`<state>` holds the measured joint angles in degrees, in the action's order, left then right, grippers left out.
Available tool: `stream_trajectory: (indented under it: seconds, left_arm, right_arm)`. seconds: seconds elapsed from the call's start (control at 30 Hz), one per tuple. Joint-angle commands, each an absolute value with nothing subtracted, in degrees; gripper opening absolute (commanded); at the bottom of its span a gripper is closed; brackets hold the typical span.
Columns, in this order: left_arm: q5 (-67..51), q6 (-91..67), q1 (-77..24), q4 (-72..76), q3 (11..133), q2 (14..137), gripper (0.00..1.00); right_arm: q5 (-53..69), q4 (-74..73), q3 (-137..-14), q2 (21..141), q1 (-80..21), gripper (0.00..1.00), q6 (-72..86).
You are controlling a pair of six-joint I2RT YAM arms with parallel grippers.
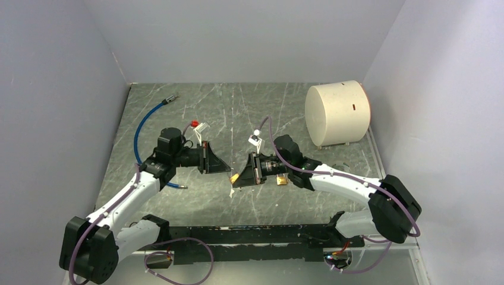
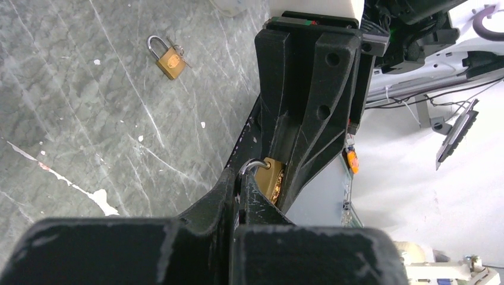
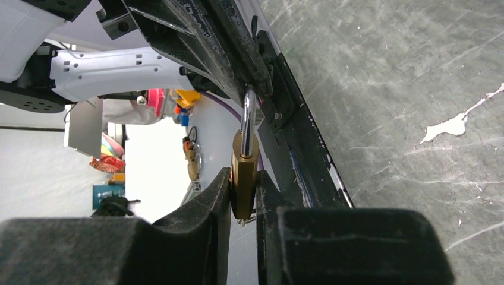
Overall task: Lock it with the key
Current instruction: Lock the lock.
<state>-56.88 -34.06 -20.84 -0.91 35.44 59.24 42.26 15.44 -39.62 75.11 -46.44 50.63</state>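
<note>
Centre of the grey table: the right gripper grasps the body of a brass padlock, held off the surface. The left gripper is clenched on its shackle. A second padlock lies flat, just right of them.

Small brass padlock, silver shackle, midair in the right jaws

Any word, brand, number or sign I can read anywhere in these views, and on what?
None can be read in any view.
The loose padlock on the table: face too small and blurred for a brand.
The held padlock: edge-on, no marking shows.
The white drum: a small dark mark, no lettering.
</note>
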Motion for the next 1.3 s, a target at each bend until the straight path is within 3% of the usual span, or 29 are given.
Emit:
stream_trajectory:
  seconds: [0.0,0.63,1.07,1.27]
  left_arm:
    - [-59.5,-39.6,-24.2,-0.4,33.7,58.2,0.03]
    - [-58.1,-44.3,-28.1,3.4,32.5,57.3,0.03]
    - [-56.2,-46.7,-30.1,3.3,28.4,53.0,0.02]
    - [-55.4,-54.7,-31.1,15.7,27.7,54.6,0.03]
  right_arm:
    - [36.6,30.8,-41.1,74.7,-45.7,0.0,51.5]
    - [38.6,40.8,-36.5,75.4,-45.6,0.0,55.3]
    - [31.6,42.3,-33.4,75.2,-44.2,0.0,59.0]
    - [27.0,38.3,-36.8,76.5,-43.1,0.0,57.0]
